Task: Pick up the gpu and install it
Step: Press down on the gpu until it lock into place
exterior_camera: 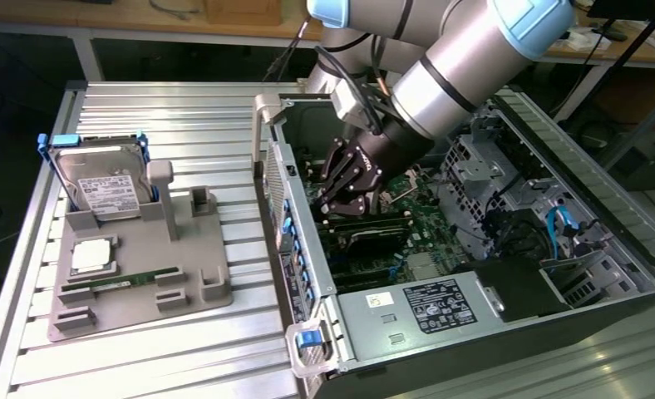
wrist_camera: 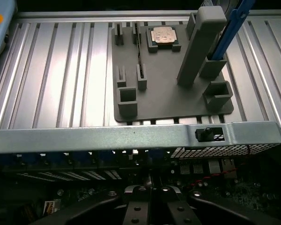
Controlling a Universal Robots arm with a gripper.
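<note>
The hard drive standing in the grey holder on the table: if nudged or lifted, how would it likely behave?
The hard drive stands upright on edge in the grey holder, so a sideways push might tip it, though the slot probably steadies it. Its metal casing suggests it is stiff and fairly heavy for its size. The blue frame around it likely offers a less slippery hold.

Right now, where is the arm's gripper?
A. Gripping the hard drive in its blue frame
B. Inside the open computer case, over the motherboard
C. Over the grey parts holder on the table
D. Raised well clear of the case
B: in the exterior view the gripper reaches down inside the open computer case, above the motherboard, while the hard drive stands apart on the grey parts holder.
</note>
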